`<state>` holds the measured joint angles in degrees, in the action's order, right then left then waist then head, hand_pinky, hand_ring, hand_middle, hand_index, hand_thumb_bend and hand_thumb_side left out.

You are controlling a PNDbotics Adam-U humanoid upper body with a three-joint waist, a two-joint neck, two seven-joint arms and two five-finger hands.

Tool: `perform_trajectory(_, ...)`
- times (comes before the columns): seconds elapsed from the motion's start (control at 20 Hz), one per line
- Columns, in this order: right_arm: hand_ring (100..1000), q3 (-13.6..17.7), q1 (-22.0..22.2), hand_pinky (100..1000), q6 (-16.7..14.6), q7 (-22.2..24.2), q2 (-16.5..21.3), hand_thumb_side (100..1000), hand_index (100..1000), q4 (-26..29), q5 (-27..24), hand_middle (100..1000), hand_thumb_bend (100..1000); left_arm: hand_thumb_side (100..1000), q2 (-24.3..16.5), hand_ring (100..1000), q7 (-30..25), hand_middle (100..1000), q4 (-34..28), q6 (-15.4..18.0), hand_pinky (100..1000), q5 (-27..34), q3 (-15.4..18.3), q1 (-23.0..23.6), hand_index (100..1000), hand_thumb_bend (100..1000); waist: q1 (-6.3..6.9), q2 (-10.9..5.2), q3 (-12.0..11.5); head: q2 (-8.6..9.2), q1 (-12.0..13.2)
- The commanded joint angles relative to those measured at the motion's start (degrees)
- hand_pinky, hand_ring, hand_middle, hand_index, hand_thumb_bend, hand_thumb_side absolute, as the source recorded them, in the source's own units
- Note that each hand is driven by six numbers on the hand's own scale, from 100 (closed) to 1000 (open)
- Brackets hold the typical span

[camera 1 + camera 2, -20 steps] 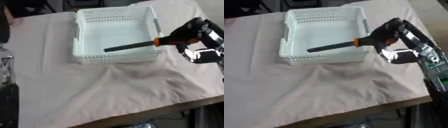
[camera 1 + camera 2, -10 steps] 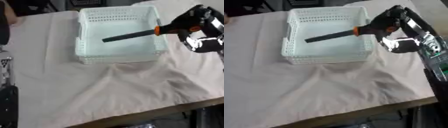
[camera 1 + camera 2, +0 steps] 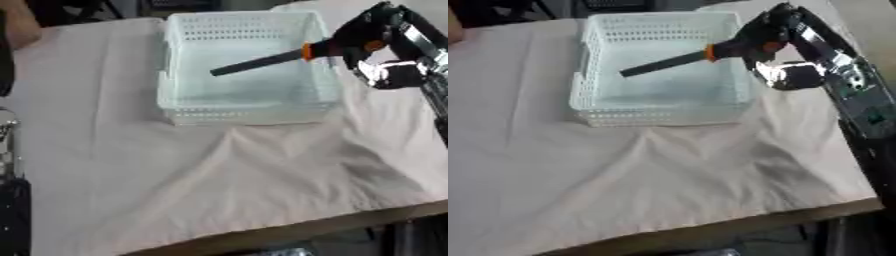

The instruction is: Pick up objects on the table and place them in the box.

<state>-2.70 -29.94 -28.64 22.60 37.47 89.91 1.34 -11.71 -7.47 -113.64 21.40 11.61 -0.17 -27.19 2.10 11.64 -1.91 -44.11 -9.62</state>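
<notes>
A white perforated basket [image 3: 248, 115] stands at the back middle of the cloth-covered table. My right hand [image 3: 366, 37] hangs at the basket's right rim, shut on the orange and black grip of a long black tool [image 3: 259, 62]. The tool's dark shaft slants down to the left over the basket's inside, above its floor. I cannot see anything else lying in the basket. My left hand does not show in either view.
A wrinkled beige cloth [image 3: 219, 190] covers the table, with a raised fold in front of the basket. The table's front edge [image 3: 737, 225] runs across the bottom. A dark piece of equipment [image 3: 10, 200] stands at the left border.
My right hand has carried the tool further back over the basket; the shaft now lies further back over the basket's inside. The view has shifted a little.
</notes>
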Motion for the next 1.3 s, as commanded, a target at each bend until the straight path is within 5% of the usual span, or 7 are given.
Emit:
perform_trajectory(0.05, 330, 0.0, -1.6, 225, -1.4, -0.7, 2.2, 381, 385, -1.4, -0.2, 248, 100, 867, 0.2, 778, -0.4, 827, -1.0, 0.1, 682, 0.4, -0.3, -1.2, 847, 164, -0.17, -0.63, -0.3, 0.58, -0.9)
perform_trajectory(0.35, 543, -0.8, -2.1, 392, -7.6, 3.5, 2.4, 499, 651, -2.1, 1.0, 519, 100, 867, 0.3, 778, -0.8, 827, -1.0, 0.0, 682, 0.7, -0.5, -1.4, 846, 163, -0.25, -0.51, -0.9, 0.89, -0.8)
perform_trajectory(0.4, 487, -0.8, -2.2, 353, -8.5, 3.8, 2.3, 463, 544, -2.4, 1.6, 438, 100, 868, 0.3, 778, -0.9, 827, -1.0, 0.0, 682, 0.7, -0.6, -1.4, 846, 164, -0.24, -0.5, -0.9, 0.91, -0.8)
perform_trajectory(0.45, 680, -0.8, -2.2, 507, -9.2, 4.0, 2.3, 669, 840, -2.5, 2.0, 743, 100, 868, 0.3, 778, -0.9, 827, -1.0, 0.0, 682, 0.7, -0.6, -1.4, 846, 163, -0.25, -0.51, -1.0, 0.93, -0.8)
perform_trajectory(0.5, 645, -0.9, -2.3, 477, -10.7, 4.7, 2.4, 629, 808, -2.3, 3.3, 699, 100, 868, 0.4, 778, -1.0, 827, -1.0, 0.0, 682, 0.8, -0.6, -1.4, 846, 163, -0.24, -0.51, -1.1, 0.99, -0.7)
perform_trajectory(0.6, 893, -1.1, -2.3, 782, -13.6, 6.0, 2.4, 887, 1000, -2.1, 6.2, 987, 100, 867, 0.4, 778, -1.0, 827, -1.0, 0.1, 682, 0.8, -0.6, -1.5, 846, 163, -0.25, -0.53, -1.1, 1.11, -0.6)
perform_trajectory(1.3, 1000, -1.1, -1.3, 894, -18.4, 4.6, 1.2, 946, 1000, -4.1, 12.4, 1000, 111, 868, 0.4, 778, -1.2, 827, -1.0, 0.0, 683, 0.9, -0.7, -1.3, 846, 164, -0.33, -0.54, -1.1, 1.27, 0.0)
